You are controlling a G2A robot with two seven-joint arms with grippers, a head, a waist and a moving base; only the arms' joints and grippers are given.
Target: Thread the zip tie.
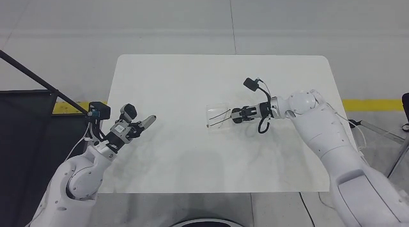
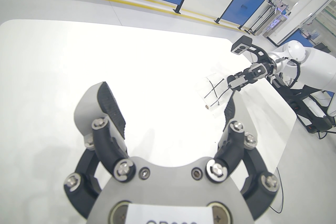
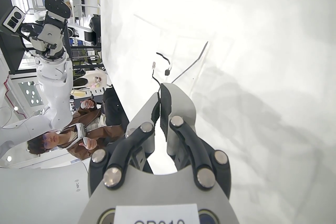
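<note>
Zip tie (image 3: 153, 75), judged light, slippery and springy, is pinched by one end in the right tool (image 3: 160, 90), while the left tool (image 2: 168, 96) is spread wide.

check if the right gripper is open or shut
Shut on the zip tie: the right gripper has its jaws together, pinching the strap.

So the right gripper (image 3: 159, 94) is seen pinched tight on one end of a black zip tie (image 3: 154, 76), which curls off over the white table (image 3: 262, 25). A second tie (image 3: 167, 72), with a black head, is laid just beside it.
</note>
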